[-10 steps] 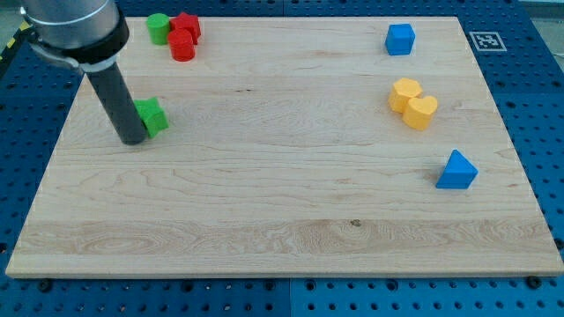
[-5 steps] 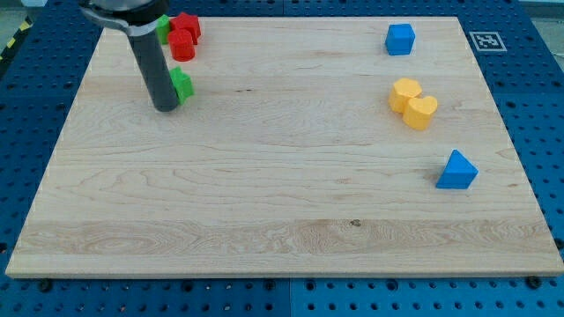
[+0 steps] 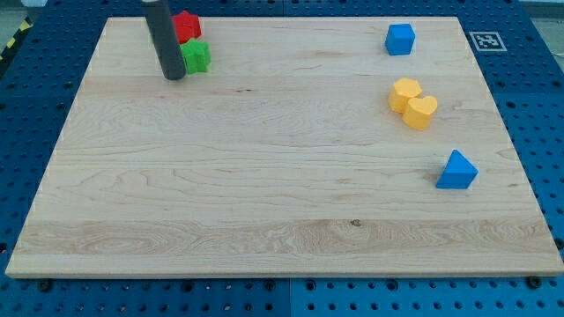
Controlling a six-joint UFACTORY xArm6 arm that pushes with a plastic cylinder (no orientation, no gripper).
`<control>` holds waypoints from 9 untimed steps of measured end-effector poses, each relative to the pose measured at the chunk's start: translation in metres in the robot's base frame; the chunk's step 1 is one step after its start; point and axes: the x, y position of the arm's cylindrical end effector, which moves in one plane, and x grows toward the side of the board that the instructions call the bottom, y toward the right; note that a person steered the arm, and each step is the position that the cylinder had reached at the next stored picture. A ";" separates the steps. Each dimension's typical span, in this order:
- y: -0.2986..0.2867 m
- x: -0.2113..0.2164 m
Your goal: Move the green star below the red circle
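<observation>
My tip is sitting near the board's top-left corner, touching the green star on its left side; no jaws, just a bare rod. Star is lying right of the tip, directly under a red block; red circle likely hidden behind the rod.

Bright, even overhead light covers the wooden board; shadows under the blocks are soft and short. No glare, focus is sharp throughout, edges show little distortion.

A robotics lab: wooden board on blue perforated bench, fiducial marker at its corner
</observation>
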 end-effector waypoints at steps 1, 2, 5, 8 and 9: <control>0.047 0.005; 0.074 0.005; -0.004 -0.028; -0.072 -0.041; -0.049 0.003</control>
